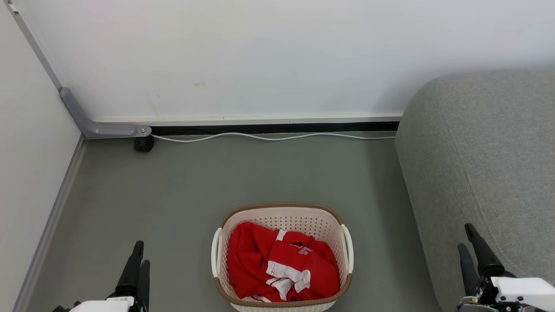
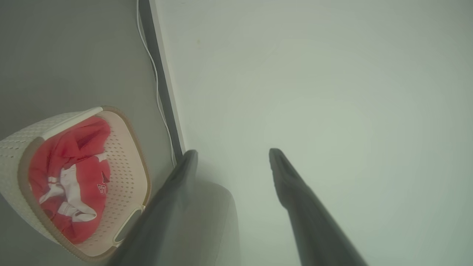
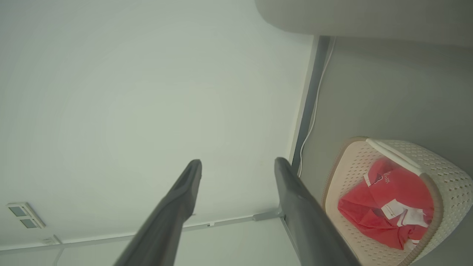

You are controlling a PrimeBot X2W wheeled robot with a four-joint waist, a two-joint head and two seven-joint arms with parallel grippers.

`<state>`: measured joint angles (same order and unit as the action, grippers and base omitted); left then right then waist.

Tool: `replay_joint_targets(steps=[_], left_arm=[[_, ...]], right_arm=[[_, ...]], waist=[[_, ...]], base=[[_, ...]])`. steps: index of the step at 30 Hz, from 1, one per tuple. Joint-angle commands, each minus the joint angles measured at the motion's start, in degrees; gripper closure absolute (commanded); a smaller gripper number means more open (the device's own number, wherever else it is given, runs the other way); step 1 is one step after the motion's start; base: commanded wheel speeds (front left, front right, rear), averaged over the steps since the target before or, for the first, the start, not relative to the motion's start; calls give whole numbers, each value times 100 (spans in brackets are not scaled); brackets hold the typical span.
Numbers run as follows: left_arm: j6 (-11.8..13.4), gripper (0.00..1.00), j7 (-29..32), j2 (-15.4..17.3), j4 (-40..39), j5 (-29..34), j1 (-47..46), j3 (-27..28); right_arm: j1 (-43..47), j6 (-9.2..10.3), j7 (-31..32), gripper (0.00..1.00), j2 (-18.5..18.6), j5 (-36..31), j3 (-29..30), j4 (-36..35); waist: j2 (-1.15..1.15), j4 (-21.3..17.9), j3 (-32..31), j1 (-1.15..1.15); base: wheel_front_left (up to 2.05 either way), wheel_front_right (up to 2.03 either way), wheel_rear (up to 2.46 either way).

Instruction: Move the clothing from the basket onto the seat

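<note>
Head view: clothing (image 1: pixel 277 264) heaped in basket (image 1: pixel 282 207) on floor (image 1: pixel 173 186); seat (image 1: pixel 485 164) near, to its right. Left pincer (image 1: pixel 142 253) and right pincer (image 1: pixel 464 236) low, flanking basket.
Left wrist view: fingers (image 2: pixel 295 184) spread, empty, facing wall (image 2: pixel 332 92).
Right wrist view: likewise parted, gripping nothing; seat edge at top.

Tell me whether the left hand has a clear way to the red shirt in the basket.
Probably yes. The left hand stands open beside the basket, with only floor between them, and the shirt lies uncovered in its open top, though the hand must lift over the side wall.
</note>
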<state>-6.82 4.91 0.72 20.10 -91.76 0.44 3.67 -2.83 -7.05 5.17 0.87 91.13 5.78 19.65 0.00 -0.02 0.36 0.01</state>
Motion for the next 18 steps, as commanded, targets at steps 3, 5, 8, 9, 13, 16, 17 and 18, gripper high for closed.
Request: replay_joint_targets(steps=[3,5,8,9,13,16,17,18], left_arm=[[-22,0,-102,93,-112,110,-390,-52],[-22,0,-124,105,-107,131,-408,-75],[-23,0,-194,144,-92,207,-460,-148],[-24,0,-216,160,-86,240,-479,-175],[-25,0,-293,224,-66,437,-556,-268],[-27,0,-344,240,-78,653,-602,-277],[-27,0,-361,244,-82,732,-614,-284],[-27,0,-378,249,-86,817,-627,-290]], right_arm=[[-335,-20,-115,0,145,-110,-102,-132],[-353,-20,-136,0,158,-126,-129,-129],[-409,-21,-204,0,205,-187,-221,-117],[-428,-21,-227,0,223,-212,-255,-110],[-508,-22,-314,0,295,-340,-396,-67],[-574,-22,-370,0,346,-479,-487,-24],[-594,-23,-387,0,359,-537,-504,-13],[-613,-23,-404,0,372,-607,-522,-1]], waist=[[0,-2,9,-1],[0,-2,11,-1],[0,-5,16,-1],[0,-5,17,-1],[0,-6,22,-1],[0,-8,26,-1],[0,-8,28,-1],[0,-9,30,-1]], base=[[0,0,0],[0,0,0],[0,0,0],[0,0,0],[0,0,0],[0,0,0],[0,0,0],[0,0,0]])
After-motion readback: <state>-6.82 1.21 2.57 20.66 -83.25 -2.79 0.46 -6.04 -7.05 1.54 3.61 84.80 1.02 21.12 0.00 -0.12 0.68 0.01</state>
